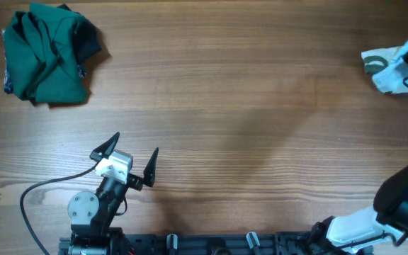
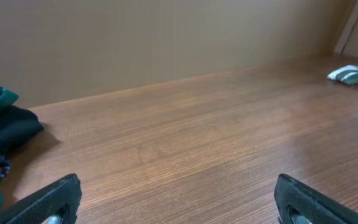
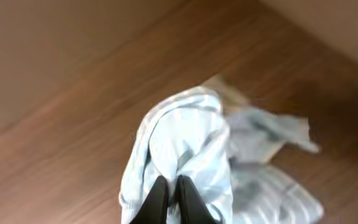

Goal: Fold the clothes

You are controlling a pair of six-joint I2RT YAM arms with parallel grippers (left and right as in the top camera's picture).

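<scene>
We find the left gripper (image 1: 137,142) low over the near left part of the wooden table (image 1: 246,106), with its two dark fingers (image 1: 107,146) spread wide apart and nothing between them. In the left wrist view only bare wood lies between the finger ends. A black cable (image 1: 34,191) loops from the base of this arm across the table.

We find the right gripper (image 3: 171,190) at the far right edge of the table. Its fingers are pressed together on a bunched fold of the pale blue-and-white striped garment (image 3: 185,137). The fabric rises in a peak around the fingertips, and the rest of it spreads crumpled on the wood.

Just beside the striped garment, on its left in the overhead view, lies a small white-and-olive piece (image 1: 374,62). We cannot tell whether the two touch.

The dark green garment (image 1: 44,53) lies in a loose heap at the far left corner of the table, well apart from both grippers.
</scene>
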